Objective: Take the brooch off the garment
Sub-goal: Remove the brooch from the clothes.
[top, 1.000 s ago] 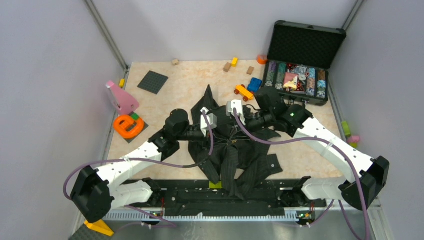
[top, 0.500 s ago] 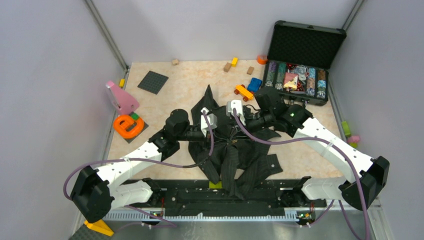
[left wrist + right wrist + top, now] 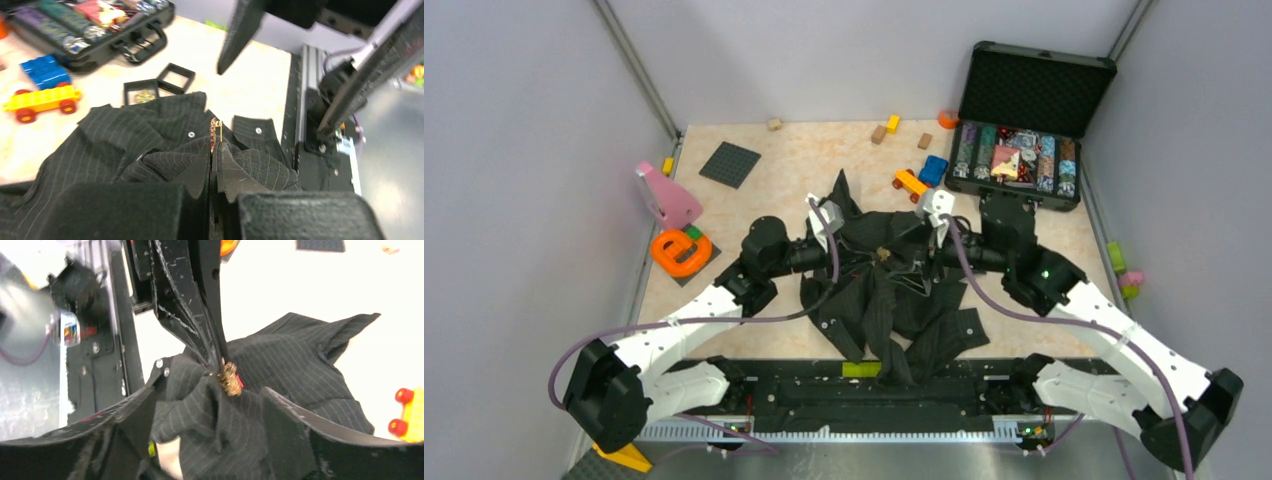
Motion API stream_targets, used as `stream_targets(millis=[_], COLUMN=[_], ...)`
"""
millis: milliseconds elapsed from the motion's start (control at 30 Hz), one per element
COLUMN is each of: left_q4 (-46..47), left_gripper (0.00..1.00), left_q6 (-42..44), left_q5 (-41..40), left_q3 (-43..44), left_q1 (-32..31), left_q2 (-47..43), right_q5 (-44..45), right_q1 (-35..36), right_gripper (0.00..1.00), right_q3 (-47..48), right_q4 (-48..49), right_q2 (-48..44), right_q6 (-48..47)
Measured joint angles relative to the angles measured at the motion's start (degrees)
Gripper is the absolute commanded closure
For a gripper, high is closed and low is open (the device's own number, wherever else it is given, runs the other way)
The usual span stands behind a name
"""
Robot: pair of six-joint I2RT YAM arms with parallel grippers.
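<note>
A: Entry, brooch position. We find the brooch [image 3: 229, 380] at the top of a raised peak of the garment [image 3: 894, 310], roughly mid-table, between the two arms. It is gold and shiny, and edge-on in the left wrist view.

B: Agreed. Left gripper [image 3: 215, 152]: we note the fingers pressed together with no gap visible, and the brooch sticking out right at their tips. Cloth is gathered up around the tips on both sides. We cannot tell whether a fold of cloth is pinched along with the metal.

A: Right gripper [image 3: 207, 397]: fingers spread wide, one to each side of the peak, holding nothing, with the gathered cloth, the brooch and the left gripper's tips between them. It faces the left gripper from the opposite side, near the brooch but apart from it.

B: Garment overall: crumpled, with pinstripes and small white buttons showing. Its near part lies over the black rail [image 3: 794, 395] at the near edge of the table [image 3: 754, 190].

A: Surroundings we record: two black square boxes [image 3: 160, 86] just beyond the garment, a yellow toy car [image 3: 40, 100] with red wheels near them, and an open black case [image 3: 1034, 95] at the far right corner.
</note>
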Motion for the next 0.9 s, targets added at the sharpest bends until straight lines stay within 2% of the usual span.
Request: stream_targets(millis=[167,267,300,367,433,600,767,900], left_q4=[7.4,12.4,13.5,15.9,16.2,17.4,18.5,19.3], left_gripper=[1.0,1.0,1.0,1.0,1.0,1.0,1.0,1.0], left_q6=[-9.1,-14.3,-15.6,-18.4,-21.4,-25.2,-28.0,-31.2], left_q5=[-8.1,-11.1,-11.4,-12.0,-13.1,-15.7,-22.5,-26.1], left_q3=[-3.3,-5.6,-5.7,-5.6,-4.8,-2.6,-3.4,-4.3], left_q1=[1.2,1.4,1.5,1.7,1.9,2.1,2.6,6.0], left_q2=[-3.0,-4.6,-4.7,-4.7,-4.7,-5.0,-9.1,-12.3], right_q5=[6.6,8.4,8.8,9.9,11.6,14.1,14.9,14.8], right_q1=[-0.4,-0.4,-0.4,-0.4,-0.4,-0.4,-0.4,-0.4], right_gripper=[0.13,0.19,0.25,0.35,0.41,0.45,0.47,0.47], right_q3=[-17.5,-24.6,-25.7,-26.1,-26.1,-26.0,-24.2,-22.5], right_q4=[20.7,29.4,31.6,35.3,40.2,51.4,57.0,60.6], right_q2=[-11.3,-15.1,-15.6,-15.6,-15.2,-12.0,-5.9,-1.3], right_q6=[15.4,21.5,23.1,25.9,28.9,34.9,38.4,40.2])
